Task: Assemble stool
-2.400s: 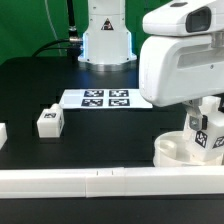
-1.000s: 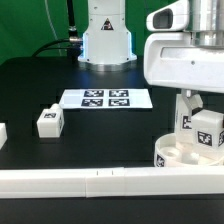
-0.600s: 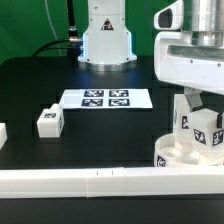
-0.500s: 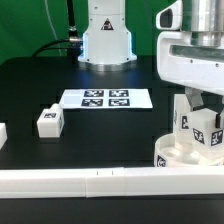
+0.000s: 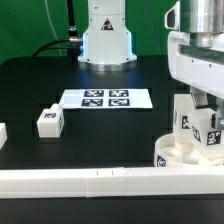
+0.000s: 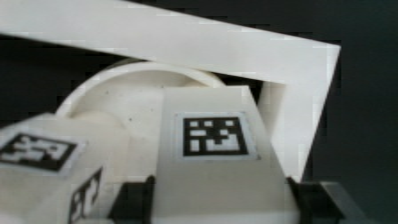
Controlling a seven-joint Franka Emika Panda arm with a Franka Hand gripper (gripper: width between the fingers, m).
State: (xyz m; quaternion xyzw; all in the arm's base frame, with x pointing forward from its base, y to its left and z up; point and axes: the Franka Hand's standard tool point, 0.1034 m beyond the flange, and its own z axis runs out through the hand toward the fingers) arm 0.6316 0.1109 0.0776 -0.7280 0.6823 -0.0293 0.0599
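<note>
LIGHT: bright and even in both views | SHADOW: hardly any is made out on the black table | GLARE: white surfaces are washed out | FOCUS: exterior view is kept sharp; wrist view is blurred, the near leg rendered soft

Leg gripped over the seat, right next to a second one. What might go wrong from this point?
1. The fingers are shut on a leg close beside the other leg standing on the seat. Sideways drift may knock that one loose.
2. The held leg hides its socket in both views, so alignment cannot be checked. Pushed down off the hole, it may jam or tilt.
</note>
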